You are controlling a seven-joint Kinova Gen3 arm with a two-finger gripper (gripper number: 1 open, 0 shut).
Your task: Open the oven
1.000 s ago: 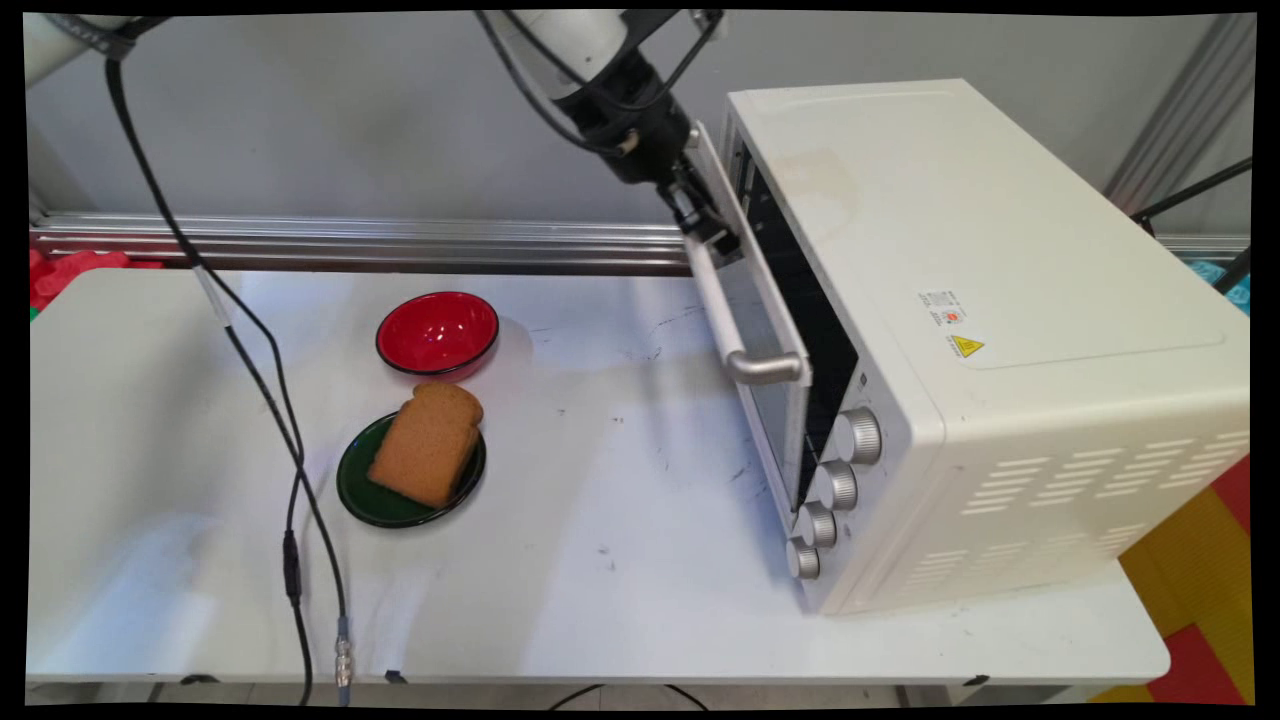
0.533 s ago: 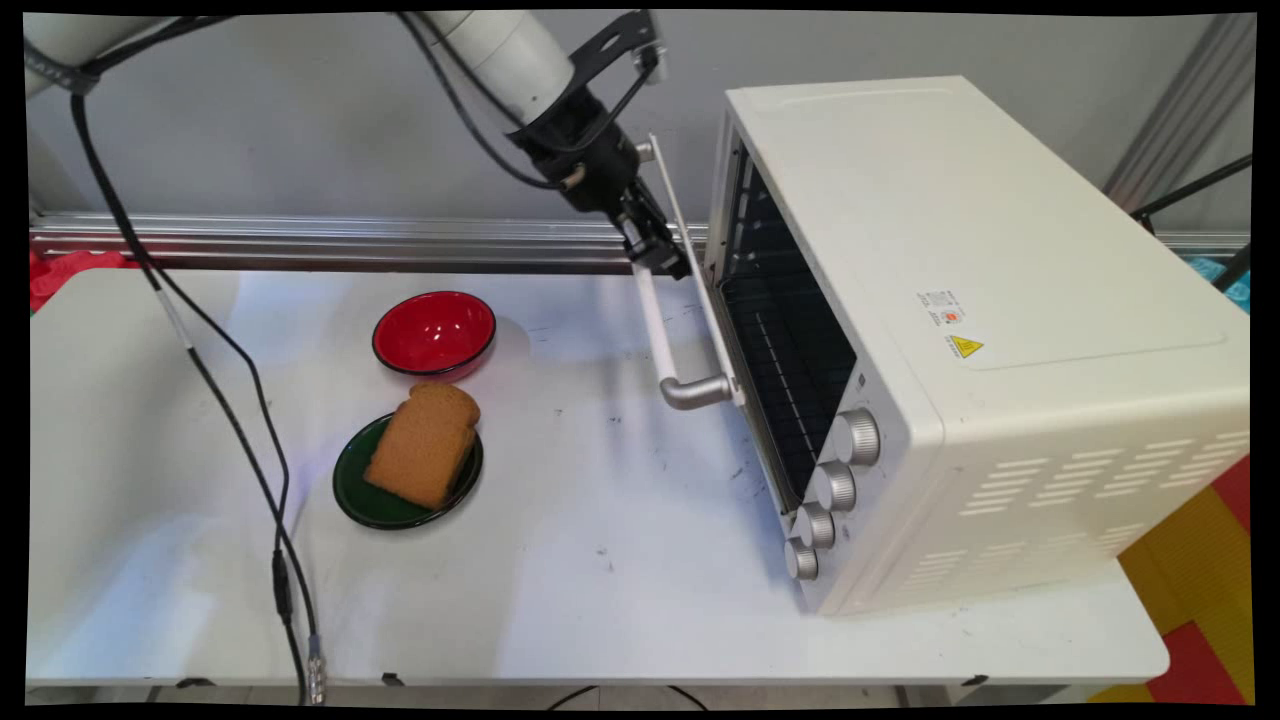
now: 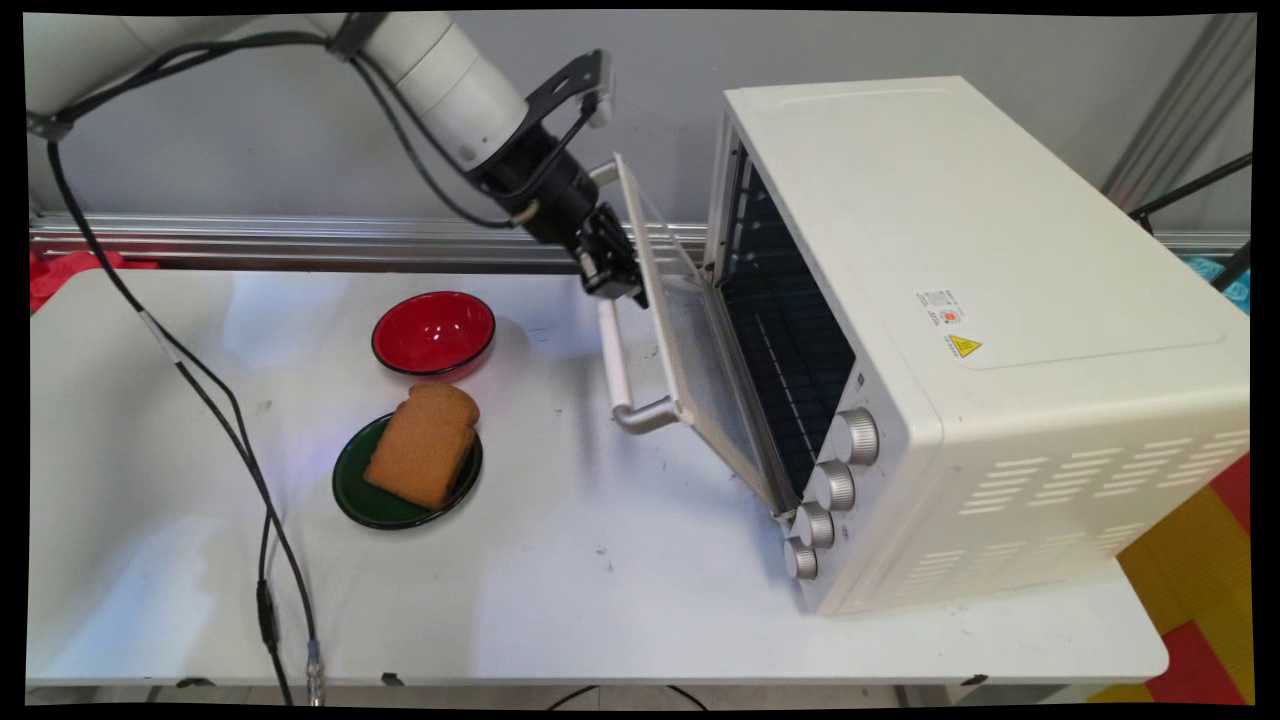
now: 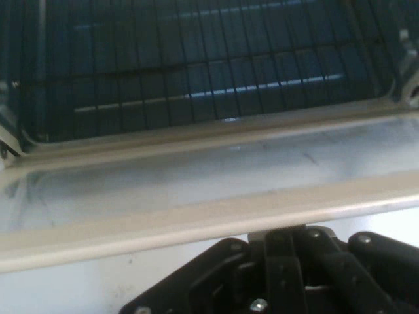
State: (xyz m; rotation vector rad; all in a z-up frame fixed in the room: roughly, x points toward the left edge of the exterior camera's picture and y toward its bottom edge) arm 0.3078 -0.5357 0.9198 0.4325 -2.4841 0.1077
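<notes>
The tool's [image 3: 622, 290] fingertips are hidden behind the oven door's [image 3: 690, 340] top rail in the hand view (only black linkage shows). In the main view they are too small to read. Past them, the oven's wire rack [image 4: 196, 72] runs off the picture's top edge.

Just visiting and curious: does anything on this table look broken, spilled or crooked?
Nothing spilled or broken. The oven sits skewed on the table, its door half open with the claw at the handle. Bread overhangs its plate.
</notes>
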